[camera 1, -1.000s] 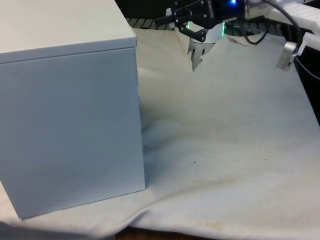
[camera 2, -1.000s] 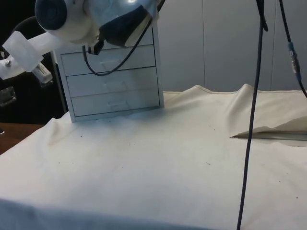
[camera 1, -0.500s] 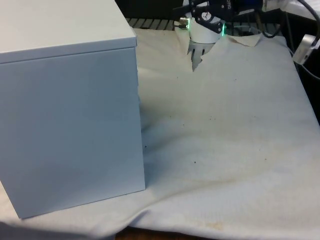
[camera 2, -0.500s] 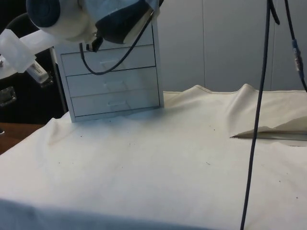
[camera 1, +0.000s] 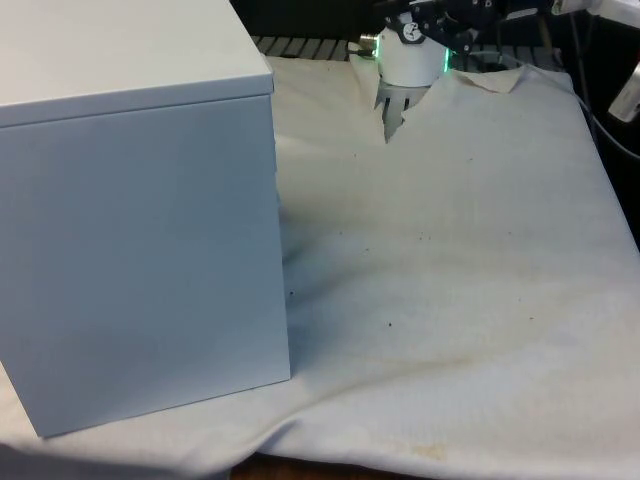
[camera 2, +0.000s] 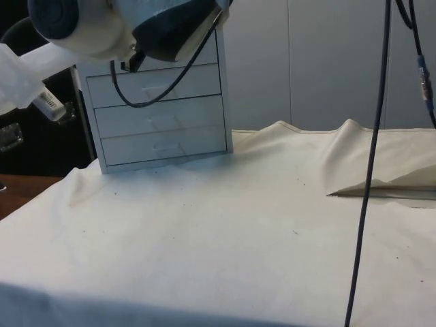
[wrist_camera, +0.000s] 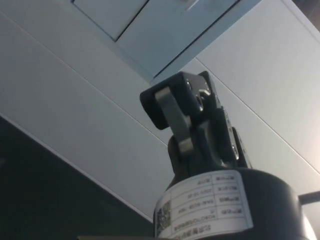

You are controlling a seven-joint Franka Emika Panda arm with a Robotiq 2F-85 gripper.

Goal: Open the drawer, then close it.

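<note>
Looking across the front view from its left, you see the chest of drawers [camera 1: 135,210] turning a blank grey wall to the camera and hiding its fronts. To its right the white cloth [camera 1: 450,260] lies rumpled over the surface.

In the side view the arm [camera 2: 116,27] hangs high at the left, in front of the chest's upper corner, and it covers part of the top drawer [camera 2: 174,82]. The three drawers below it sit flush and shut. Further right a black cable [camera 2: 368,177] drops across the cloth.

In the wrist view the claw [wrist_camera: 172,102] is raised and clear of the chest, pointing up towards the drawer fronts. You cannot tell whether it is open or closed.
</note>
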